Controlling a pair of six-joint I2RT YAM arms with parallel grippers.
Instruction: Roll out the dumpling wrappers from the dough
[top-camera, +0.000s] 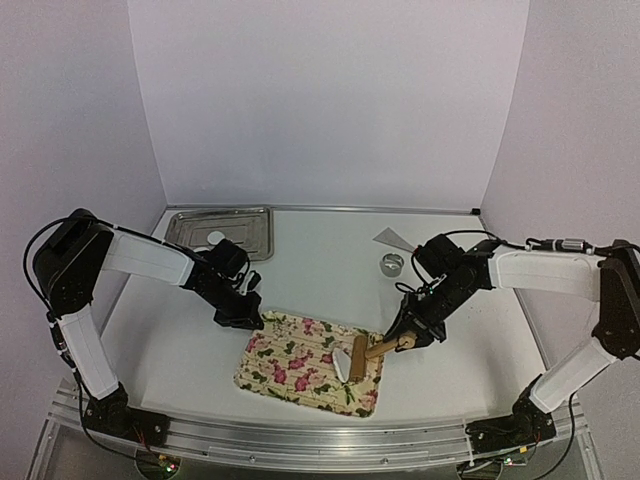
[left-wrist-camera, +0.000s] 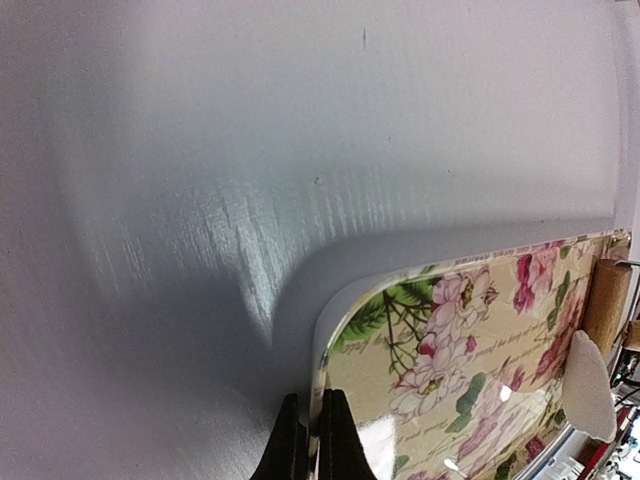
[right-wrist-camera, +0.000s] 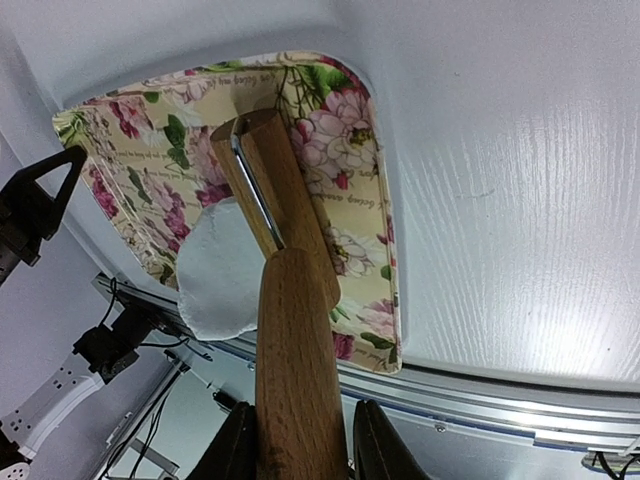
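A flattened piece of white dough (top-camera: 343, 363) lies at the right end of the floral tray (top-camera: 300, 385). The wooden roller (top-camera: 362, 356) rests its head against it. My right gripper (top-camera: 405, 340) is shut on the roller's handle (right-wrist-camera: 295, 380), which slants down to the head (right-wrist-camera: 262, 175) beside the dough (right-wrist-camera: 220, 275). At the floral tray's left corner, my left gripper (top-camera: 243, 320) is shut on the rim (left-wrist-camera: 322, 375), one finger on each side. One dumpling wrapper (top-camera: 216, 238), a small white disc, lies in the metal tray (top-camera: 245, 222) at the back left.
A metal ring cutter (top-camera: 392, 264) stands on the table behind my right arm, with a grey triangular scraper (top-camera: 393, 239) just beyond it. The table's aluminium front rail (right-wrist-camera: 480, 400) runs close below the floral tray's near edge.
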